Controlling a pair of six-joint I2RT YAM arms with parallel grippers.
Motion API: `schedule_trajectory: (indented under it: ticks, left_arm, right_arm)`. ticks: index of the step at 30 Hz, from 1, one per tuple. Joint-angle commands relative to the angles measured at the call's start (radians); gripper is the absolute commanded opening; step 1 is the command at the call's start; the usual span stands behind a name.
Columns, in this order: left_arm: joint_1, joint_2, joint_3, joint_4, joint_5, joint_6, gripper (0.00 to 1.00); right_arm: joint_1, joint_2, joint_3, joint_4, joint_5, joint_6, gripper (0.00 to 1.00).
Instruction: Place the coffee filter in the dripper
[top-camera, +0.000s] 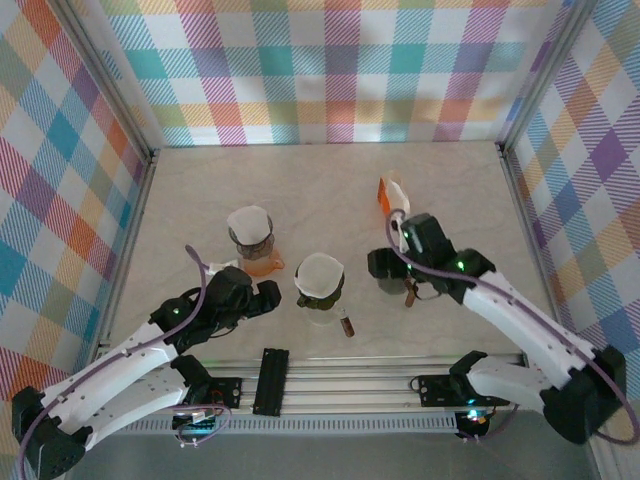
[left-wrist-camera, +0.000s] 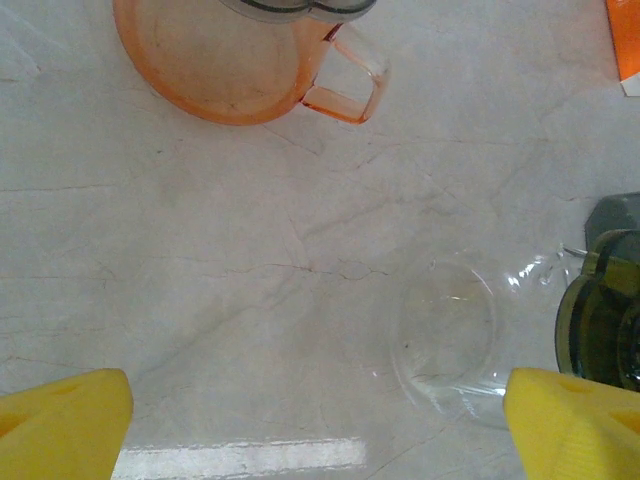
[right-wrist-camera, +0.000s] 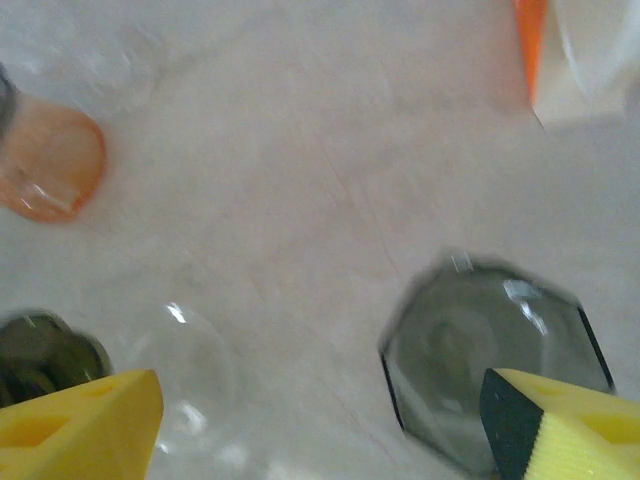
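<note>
a white coffee filter (top-camera: 319, 272) sits in the dark green dripper (top-camera: 322, 299), near the middle of the desk (top-camera: 300, 180). behind it and to the left, the grey dripper on the orange mug (top-camera: 262, 264) carries a second filter (top-camera: 250, 222). just right of the green dripper stands a grey glass piece (right-wrist-camera: 490, 370). my right fingers (top-camera: 383, 265) hang over it, spread wide, holding nothing. my left fingers (top-camera: 268, 297) are just left of the green dripper, also wide apart and empty.
</note>
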Motion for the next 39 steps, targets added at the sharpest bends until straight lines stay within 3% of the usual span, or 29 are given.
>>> schedule_trajectory:
  ticks: [1, 9, 16, 24, 39]
  left_arm:
    - [0.005, -0.028, -0.002, -0.034, -0.009, -0.018, 0.97]
    - [0.007, -0.066, -0.001, -0.045, -0.008, -0.002, 0.99]
    - [0.007, -0.109, -0.002, -0.069, -0.028, -0.006, 0.99]
    - [0.007, -0.115, -0.004, -0.085, -0.033, -0.015, 1.00]
    - [0.008, -0.103, -0.012, -0.082, -0.030, -0.031, 1.00]
  right_arm:
    - [-0.034, 0.158, 0.163, 0.071, -0.193, -0.083, 0.84]
    - [-0.051, 0.682, 0.654, 0.024, -0.495, -0.146, 0.84]
    - [-0.006, 1.006, 1.018, -0.067, -0.535, -0.190, 0.83]
    - [0.015, 1.206, 1.240, -0.132, -0.567, -0.186, 0.80]
    - [0.034, 1.329, 1.321, -0.096, -0.605, -0.133, 0.63]
